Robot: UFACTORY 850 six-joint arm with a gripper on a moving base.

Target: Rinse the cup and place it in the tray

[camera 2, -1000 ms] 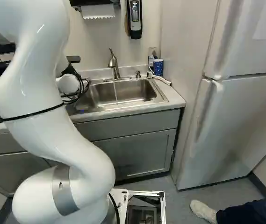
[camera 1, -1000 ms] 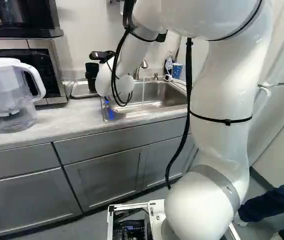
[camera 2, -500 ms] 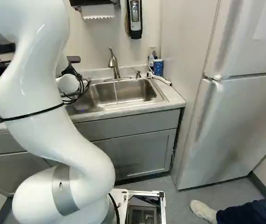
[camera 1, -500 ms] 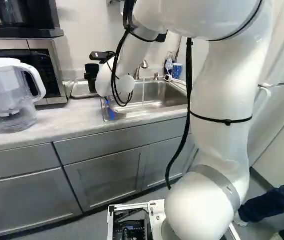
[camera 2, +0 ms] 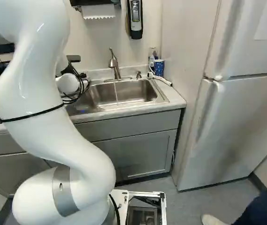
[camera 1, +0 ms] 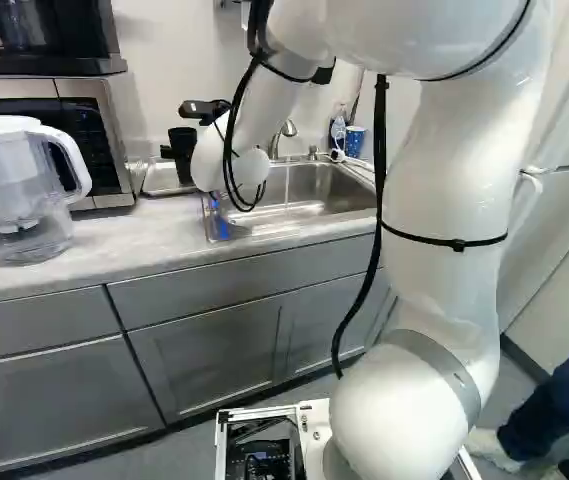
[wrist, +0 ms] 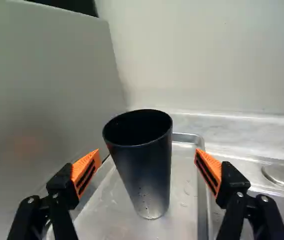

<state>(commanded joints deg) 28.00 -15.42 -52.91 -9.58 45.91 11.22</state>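
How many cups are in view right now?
2: a black cup in the tray, and a blue cup by the far corner of the sink. The arm may hide others.

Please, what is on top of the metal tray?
The black cup stands on the tray, with small drops beside it. The patch under the cup's base is covered and cannot be seen.

I have a gap on either side of the cup [wrist: 149, 170], between it and my fingers [wrist: 85, 170] — and air over its mouth. The microwave [wrist: 47, 110] walls off one flank, close by one finger; the tray's raised rim [wrist: 202, 190] runs near the other. Beyond the cup — wall [wrist: 216, 60].
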